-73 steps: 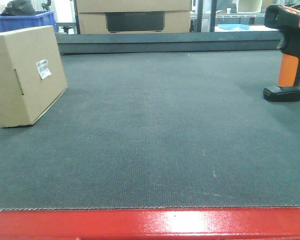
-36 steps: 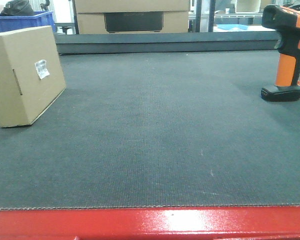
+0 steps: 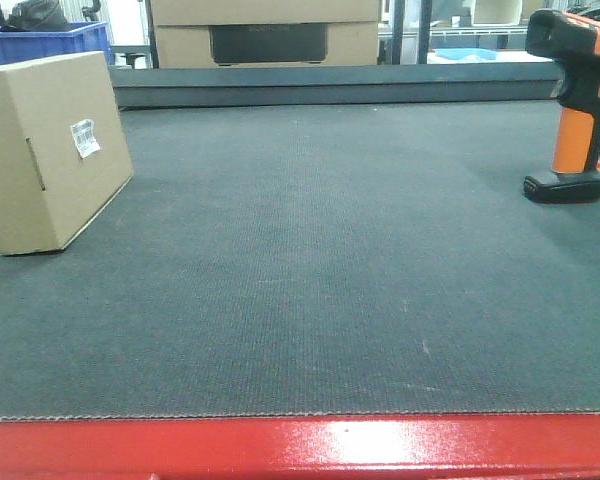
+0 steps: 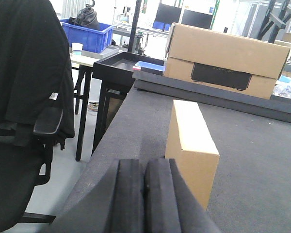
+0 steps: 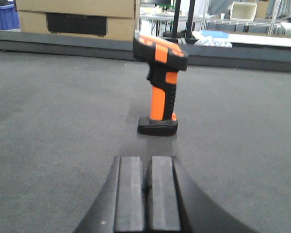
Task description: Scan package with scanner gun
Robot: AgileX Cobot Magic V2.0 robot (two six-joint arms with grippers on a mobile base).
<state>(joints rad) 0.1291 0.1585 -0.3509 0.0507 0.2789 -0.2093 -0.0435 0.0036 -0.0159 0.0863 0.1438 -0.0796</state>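
Front view: the package (image 3: 50,150), a plain brown box bearing a small white barcode label (image 3: 83,138), stands on edge at the far left of the dark grey surface (image 3: 310,280); the scanner gun (image 3: 577,105) stands upright on its black base at the far right, well apart from the package, with bare mat between them. Neither arm appears in this view. Left wrist view: the left pincer (image 4: 144,194) has its two black pads pressed together with nothing between them; it hangs near the left edge of the surface, just short of the package (image 4: 191,145) and not touching it. Right wrist view: the right pincer (image 5: 146,194) is likewise closed pad to pad and empty, facing the scanner gun (image 5: 160,85), which stands ahead of it, untouched. Behind the surface sits a larger brown carton (image 4: 223,58) with a dark panel, beside a blue bin (image 4: 87,34).
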